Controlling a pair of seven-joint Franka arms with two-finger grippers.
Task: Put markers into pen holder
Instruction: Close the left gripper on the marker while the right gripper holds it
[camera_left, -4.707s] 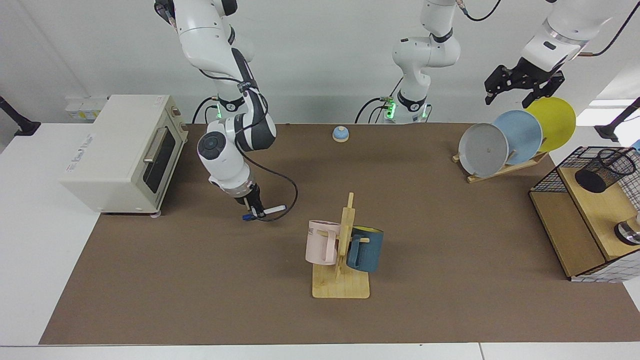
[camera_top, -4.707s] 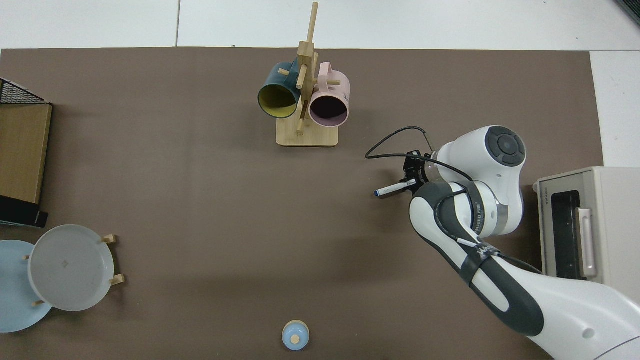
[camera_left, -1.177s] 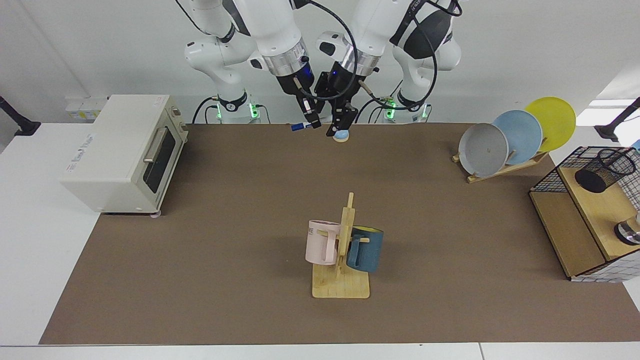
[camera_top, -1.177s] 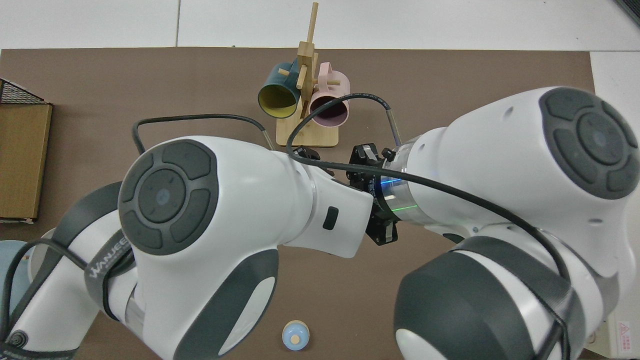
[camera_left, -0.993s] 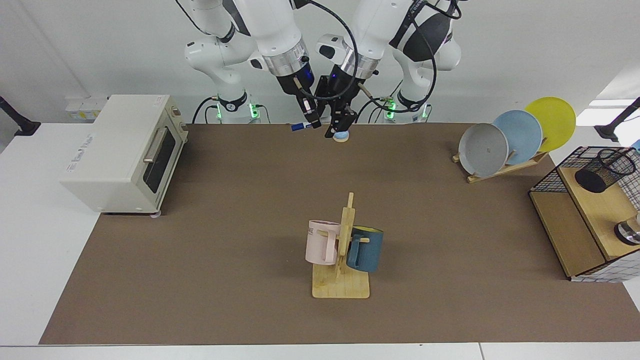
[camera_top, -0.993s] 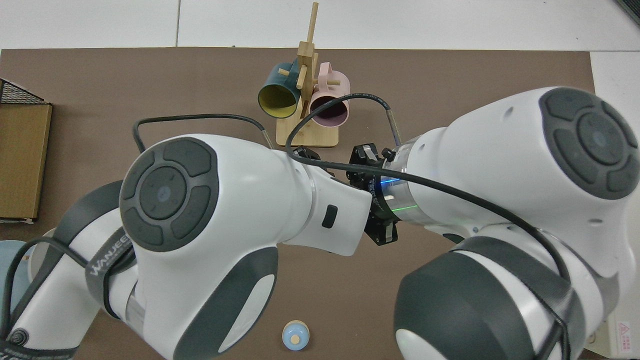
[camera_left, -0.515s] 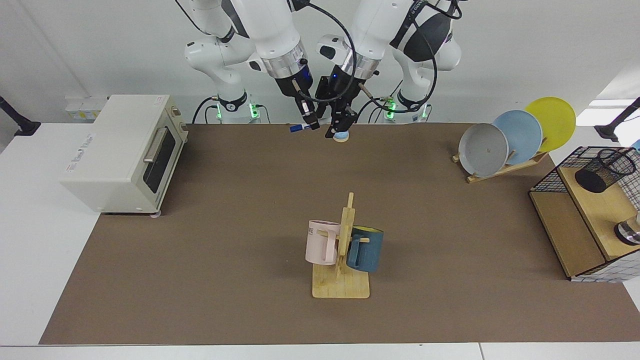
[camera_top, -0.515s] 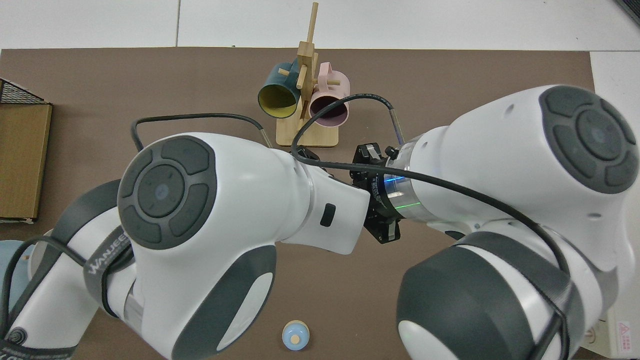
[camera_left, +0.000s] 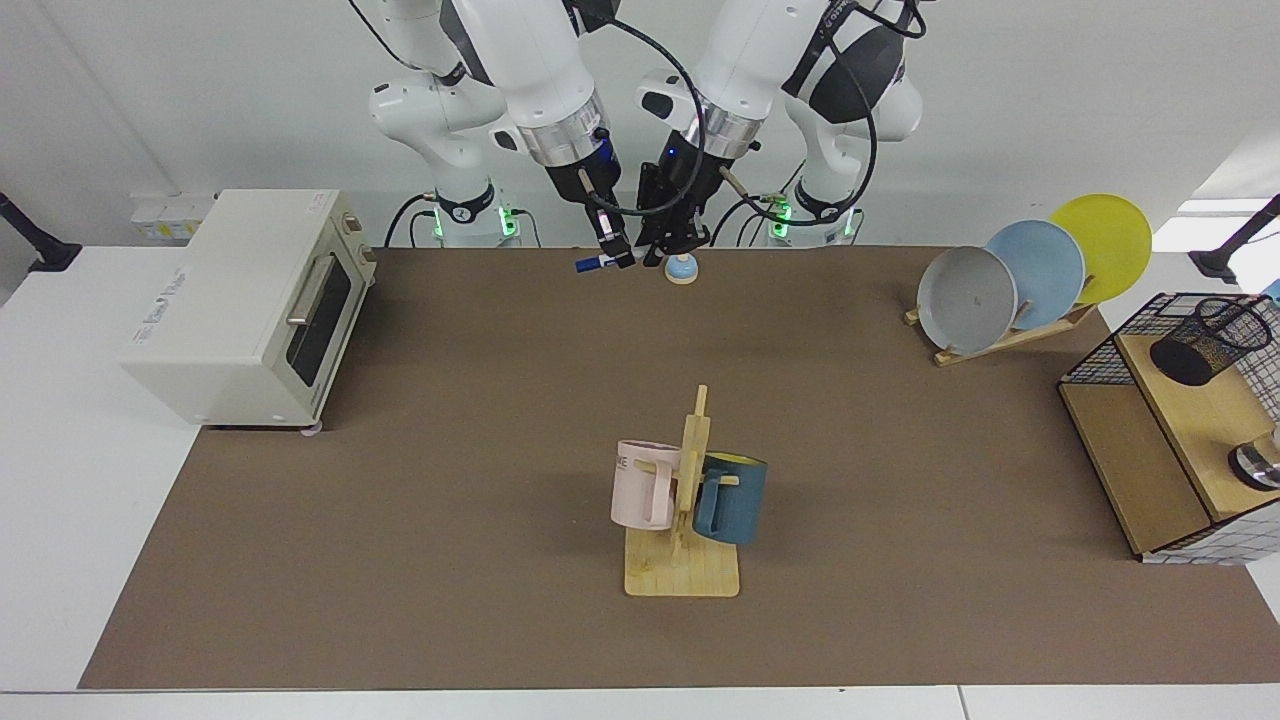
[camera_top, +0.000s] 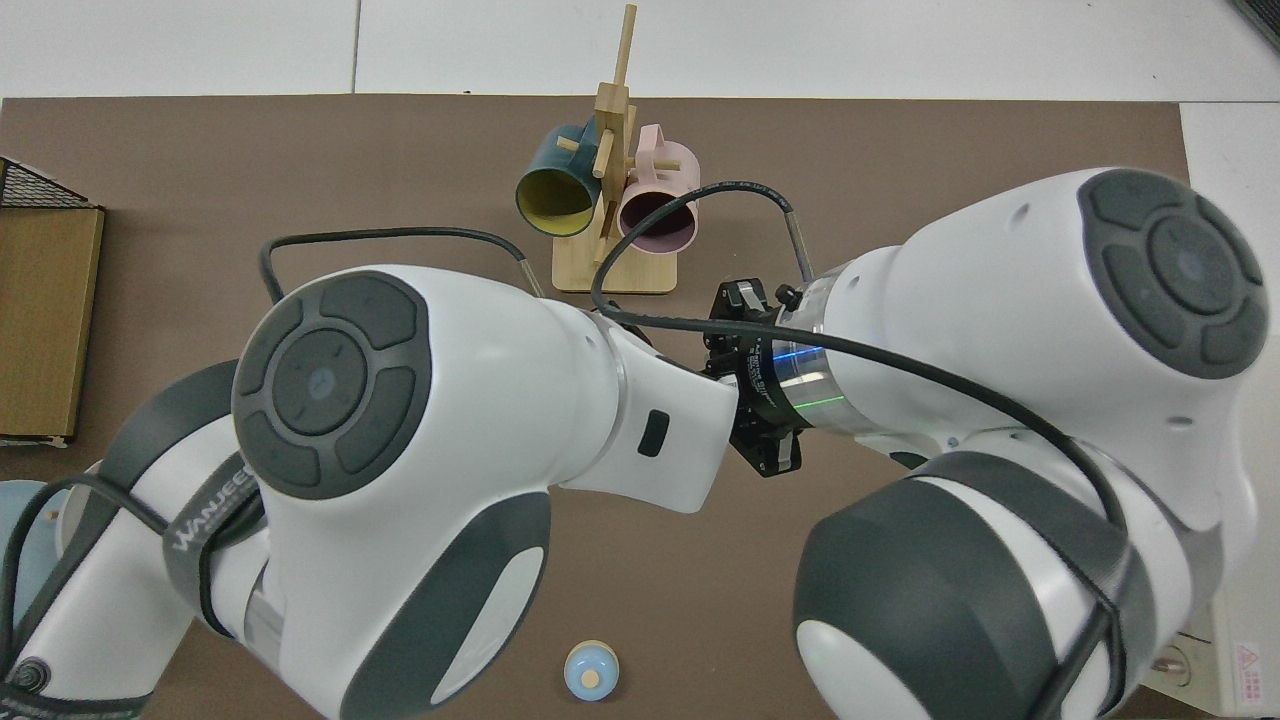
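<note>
At the back middle of the table, in the facing view, my right gripper (camera_left: 612, 250) is shut on the marker (camera_left: 592, 263). The marker lies level in the air, with its dark blue cap pointing toward the toaster side. My left gripper (camera_left: 668, 246) hangs right beside it at the marker's white end, its fingers apart. The pen holder (camera_left: 1205, 340), a small black mesh cup, stands on the wooden shelf at the far right. In the top view the two arm bodies hide my left gripper and the marker, and the pen holder is out of view.
A cream toaster oven (camera_left: 240, 300) stands at the left. A wooden mug rack (camera_left: 685, 560) holds a pink and a blue mug mid-table. Just behind the grippers sits a small blue bell (camera_left: 681, 268). Plates lean in a rack (camera_left: 1010, 280) beside the wire basket shelf (camera_left: 1100, 350).
My right arm has lifted the marker off the mat to the back middle. The left arm has come over from above the plates, and in the last second its fingers have been closing.
</note>
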